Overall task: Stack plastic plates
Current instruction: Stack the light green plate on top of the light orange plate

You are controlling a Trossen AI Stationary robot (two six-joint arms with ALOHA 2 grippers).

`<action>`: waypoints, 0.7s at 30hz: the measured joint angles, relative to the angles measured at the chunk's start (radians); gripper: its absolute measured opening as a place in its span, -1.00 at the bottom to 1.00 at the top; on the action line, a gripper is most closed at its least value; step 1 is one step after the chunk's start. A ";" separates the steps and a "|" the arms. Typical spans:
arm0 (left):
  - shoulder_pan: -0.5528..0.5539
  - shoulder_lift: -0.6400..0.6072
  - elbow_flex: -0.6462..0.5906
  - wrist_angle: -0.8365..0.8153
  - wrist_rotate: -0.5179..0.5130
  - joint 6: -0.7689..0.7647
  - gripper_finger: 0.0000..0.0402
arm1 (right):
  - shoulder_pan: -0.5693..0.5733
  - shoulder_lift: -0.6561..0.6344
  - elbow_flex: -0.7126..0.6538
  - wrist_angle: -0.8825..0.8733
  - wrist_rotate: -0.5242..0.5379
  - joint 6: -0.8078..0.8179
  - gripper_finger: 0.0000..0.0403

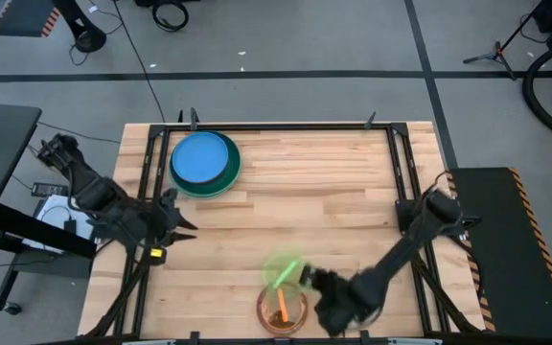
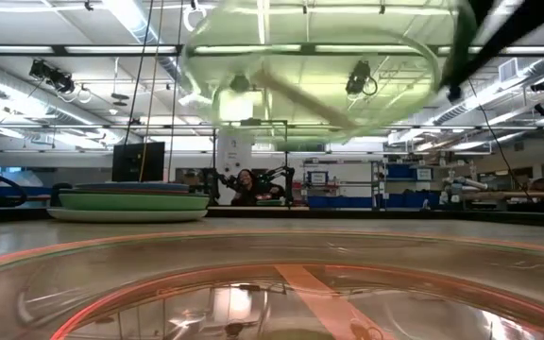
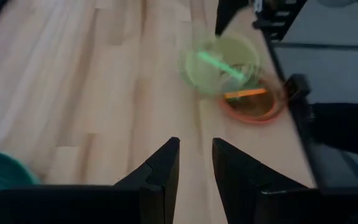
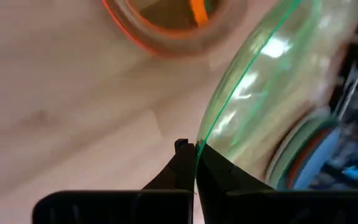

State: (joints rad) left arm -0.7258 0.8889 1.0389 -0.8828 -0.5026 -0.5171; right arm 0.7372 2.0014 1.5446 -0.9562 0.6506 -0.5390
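Note:
My right gripper point(image 1: 310, 281) point(image 4: 196, 152) is near the table's near edge, shut on a see-through lime plate point(image 1: 284, 271) point(image 2: 310, 66) point(image 3: 219, 62). That plate hangs in the air just beyond an orange plate point(image 1: 281, 310) point(image 2: 272, 293) point(image 3: 253, 106) point(image 4: 166, 25), which lies flat on the table. A stack of plates point(image 1: 204, 163) point(image 2: 130, 201), blue on top and green below, rests at the far left. My left gripper point(image 1: 185, 228) point(image 3: 196, 149) waits at the left edge, open and empty. My right gripper pinches the lime plate's rim point(image 4: 199, 140) between its two fingers, one on the hollow side and one on the underside. The fingers come from the table's right, angled steeply down. The plate is lifted clear of the table and tilted.
Bare wood lies between the stack and the orange plate. A black frame rail point(image 1: 405, 172) runs along the table's right side and another rail point(image 1: 147, 163) along its left. The orange plate sits close to the near edge.

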 joint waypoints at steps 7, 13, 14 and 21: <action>-0.096 0.051 0.000 0.062 -0.046 -0.126 -0.49 | 0.081 0.264 0.209 0.005 0.148 -0.244 -0.96; -0.166 0.103 0.000 0.147 -0.052 -0.128 -0.49 | 0.122 0.339 0.302 0.006 0.156 -0.220 -0.96; -0.173 0.106 0.000 0.149 -0.054 -0.127 -0.49 | 0.125 0.340 0.299 0.002 0.135 -0.209 -0.96; -0.218 0.113 0.000 0.122 -0.105 -0.154 -0.49 | 0.133 0.336 0.292 -0.083 -0.011 -0.089 -0.85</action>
State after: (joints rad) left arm -0.9433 1.0017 1.0388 -0.7609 -0.6077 -0.6708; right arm 0.8703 2.3375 1.8370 -1.0388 0.6399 -0.6283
